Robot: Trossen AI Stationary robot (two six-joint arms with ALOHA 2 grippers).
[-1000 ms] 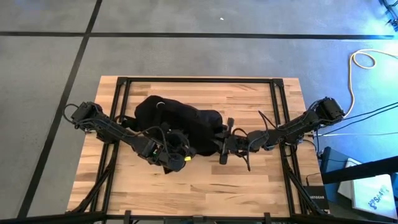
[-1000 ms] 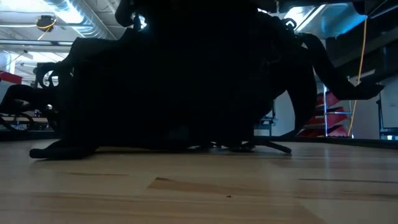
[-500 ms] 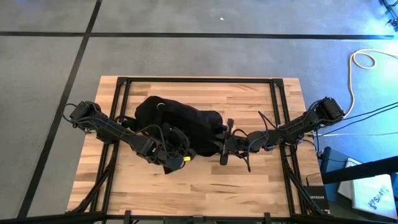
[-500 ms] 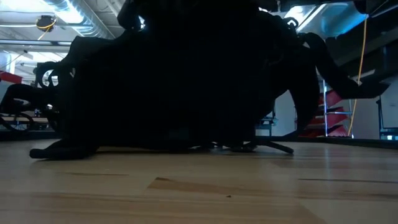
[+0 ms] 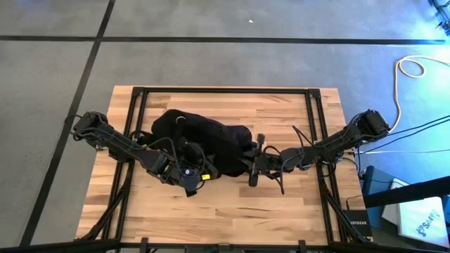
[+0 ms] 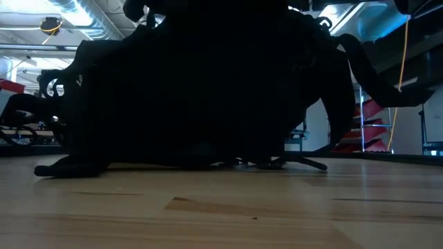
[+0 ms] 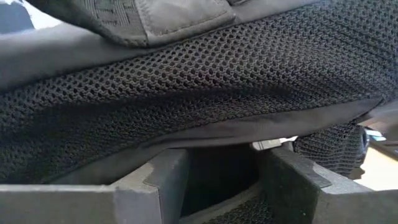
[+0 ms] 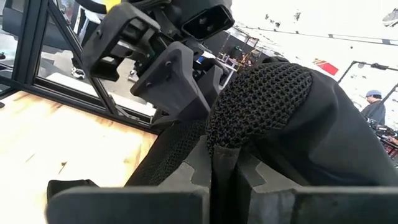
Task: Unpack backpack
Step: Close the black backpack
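Observation:
The black backpack (image 5: 204, 133) lies on its side in the middle of the wooden table and fills the low view as a dark mass (image 6: 194, 90). My left gripper (image 5: 190, 171) is at its near left side, fingers open (image 7: 217, 183), with the backpack's mesh panel (image 7: 205, 81) close over and in front of them. My right gripper (image 5: 252, 165) is at the backpack's right end, shut on a padded mesh part (image 8: 258, 99). The right wrist view also shows the left gripper (image 8: 168, 68) beyond the backpack. My left gripper: the mesh panel hangs right over its spread fingers (image 7: 292, 180), and I cannot tell whether they touch it. My right gripper pinches a fold of the padded mesh part at its lower edge (image 8: 222, 158) between its two fingers, coming level from the table's right side. The mesh bulges up past the fingers, and the backpack's body rests on the table.
A black frame runs around the table top (image 5: 137, 105). Loose straps lie on the wood at the backpack's right end (image 6: 304, 164), and a strap end lies near the right fingers (image 8: 68, 185). Bare wood stretches along the near edge (image 5: 225, 211).
My left gripper has drawn back a little from the backpack toward the table's left edge, risen slightly and rolled about its own line. The backpack and my right gripper have kept still.

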